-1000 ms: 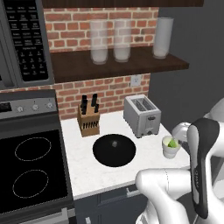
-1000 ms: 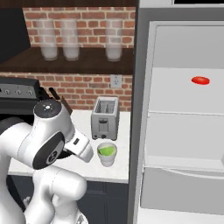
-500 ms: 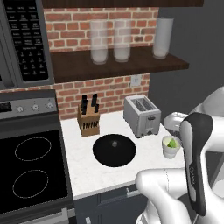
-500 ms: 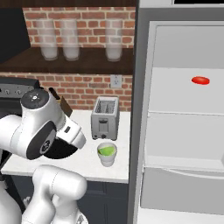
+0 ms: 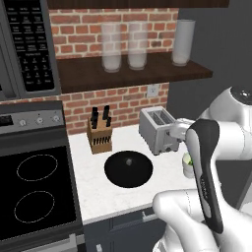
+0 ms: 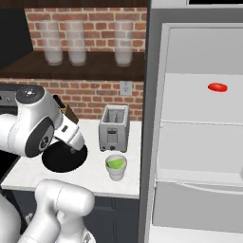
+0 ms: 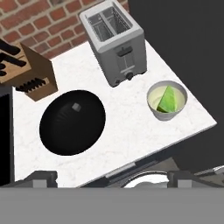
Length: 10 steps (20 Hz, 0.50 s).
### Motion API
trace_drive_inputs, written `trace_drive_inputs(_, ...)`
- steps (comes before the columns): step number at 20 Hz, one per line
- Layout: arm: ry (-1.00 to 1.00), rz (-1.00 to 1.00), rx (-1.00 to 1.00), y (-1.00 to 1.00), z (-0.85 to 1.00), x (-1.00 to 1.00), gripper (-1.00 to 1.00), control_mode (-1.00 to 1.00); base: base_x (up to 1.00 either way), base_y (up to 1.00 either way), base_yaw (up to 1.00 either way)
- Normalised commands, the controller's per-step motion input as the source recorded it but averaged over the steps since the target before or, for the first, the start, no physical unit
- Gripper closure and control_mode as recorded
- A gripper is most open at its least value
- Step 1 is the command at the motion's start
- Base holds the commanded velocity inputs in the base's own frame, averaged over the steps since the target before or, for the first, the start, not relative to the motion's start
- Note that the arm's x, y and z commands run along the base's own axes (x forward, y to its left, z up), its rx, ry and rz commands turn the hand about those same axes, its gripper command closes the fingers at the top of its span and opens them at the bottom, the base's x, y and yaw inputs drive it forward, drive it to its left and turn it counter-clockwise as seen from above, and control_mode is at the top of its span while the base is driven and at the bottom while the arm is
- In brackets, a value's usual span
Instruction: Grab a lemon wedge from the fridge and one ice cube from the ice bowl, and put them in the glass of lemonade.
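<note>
A: Where's the wedge [image 7: 166, 100]?
B: Already in the cup [image 7: 166, 100], yellow-green piece leaning in the pale liquid. Cup stands on the counter [image 7: 127, 131], near the front right corner, just in front of the toaster [image 7: 114, 41] and a bit to its right.

A: Ice?
B: Bowl [image 7: 72, 122] is left of the cup, apart from it, in front of the knife block [image 7: 27, 69]. One small grey cube [image 7: 76, 106] lies in it, near the middle.

A: Gripper state?
B: Fingers [image 7: 43, 179] spread wide apart, nothing between them. In the hand view they sit at the bottom edge, over the counter's front lip, and the camera looks down on bowl, toaster and cup.

A: Fridge?
B: Fridge [image 6: 199, 133] stands right of the counter, door open, white shelves showing. A flat red disc [image 6: 217, 87] lies on an upper shelf.

A: Arm?
B: In the right base view the wrist hangs over the bowl's back part. In the left base view the forearm covers part of the cup.

A: Anything else up top?
B: Three tall glasses [image 5: 111, 47] on the wooden shelf above the counter. Stove [image 5: 33, 194] left of the counter.
</note>
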Motion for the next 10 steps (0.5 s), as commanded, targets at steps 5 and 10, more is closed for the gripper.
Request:
trace_drive_inputs(5,0.01,0.00,0.00,0.33,0.09,-0.38,-1.00,-1.00,0.00,0.00,0.00)
trace_drive_inputs(10,0.00,0.01,0.00,0.34,0.19,-0.32,-1.00,-1.00,0.00,0.00,0.00)
